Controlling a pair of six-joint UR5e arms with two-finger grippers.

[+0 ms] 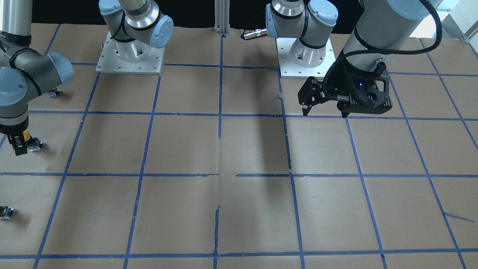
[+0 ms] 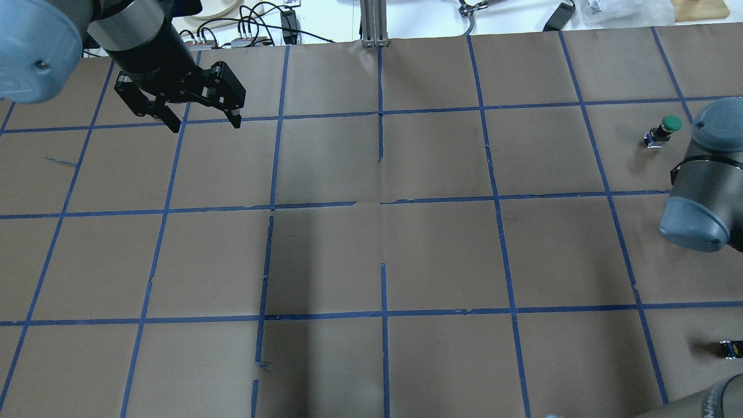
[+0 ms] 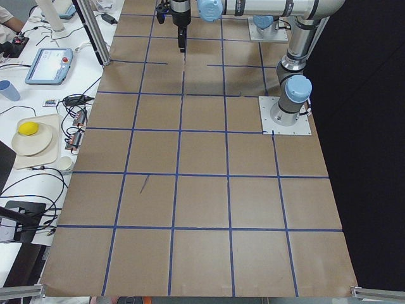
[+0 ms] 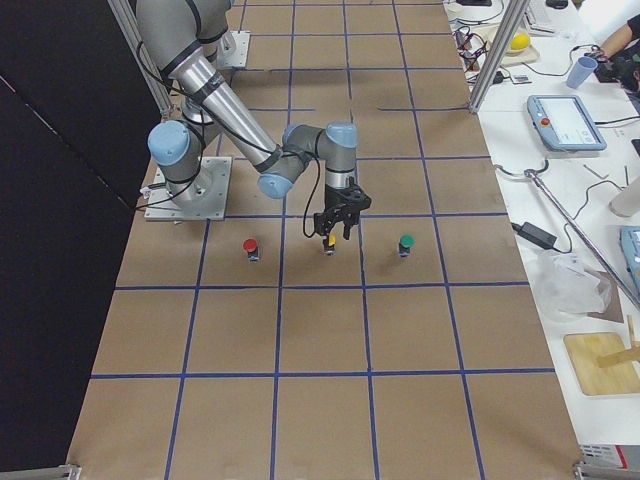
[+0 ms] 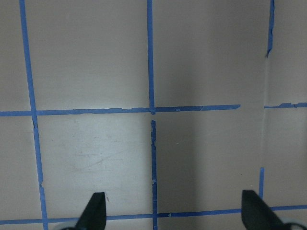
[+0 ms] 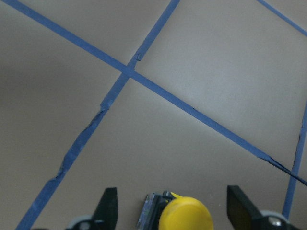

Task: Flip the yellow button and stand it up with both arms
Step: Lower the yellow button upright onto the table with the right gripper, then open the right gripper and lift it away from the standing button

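Observation:
The yellow button [image 6: 184, 214] stands upright on the brown paper, its grey-and-black body to the left of the cap in the right wrist view. It also shows in the front view [image 1: 26, 135] and the right side view [image 4: 327, 244]. My right gripper [image 6: 172, 192] is low over it, open, with a finger on each side and not touching it. It also shows at the left edge of the front view [image 1: 20, 147]. My left gripper [image 2: 205, 125] is open and empty, held above the table far from the button. It also shows in the front view [image 1: 325, 113].
A green-capped button [image 2: 667, 128] stands past the yellow one, and a red-capped button [image 4: 251, 246] stands nearer the robot's base. The right arm's wrist [image 2: 702, 191] hides the yellow button from overhead. Blue tape grids the paper.

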